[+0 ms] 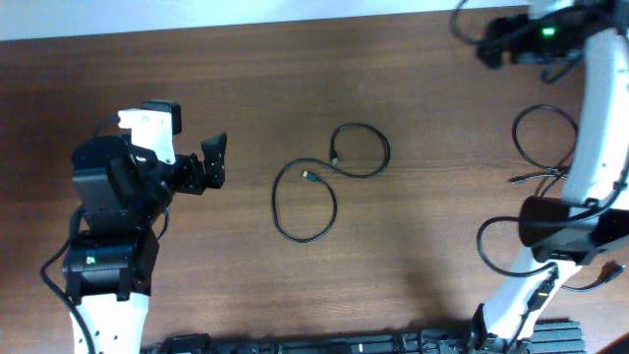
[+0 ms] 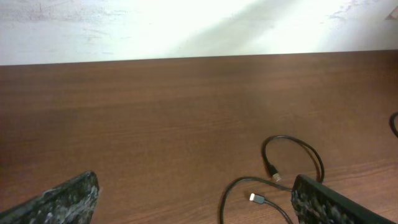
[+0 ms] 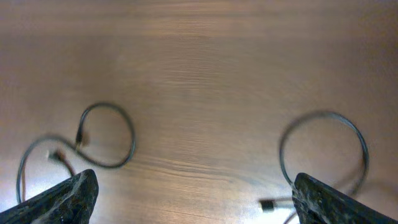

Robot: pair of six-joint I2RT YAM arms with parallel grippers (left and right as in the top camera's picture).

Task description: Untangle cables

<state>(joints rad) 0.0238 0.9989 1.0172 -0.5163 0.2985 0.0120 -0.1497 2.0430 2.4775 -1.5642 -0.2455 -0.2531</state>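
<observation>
Lying mid-surface, far from its edges, cables loop; left pincer and right pincer both spread.

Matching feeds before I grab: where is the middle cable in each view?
Overhead: cable mid-frame.
Left wrist: cable lower right.
Right wrist: cable lower left, blurred.
Shared landmark: its silver plug inside the larger loop.
</observation>
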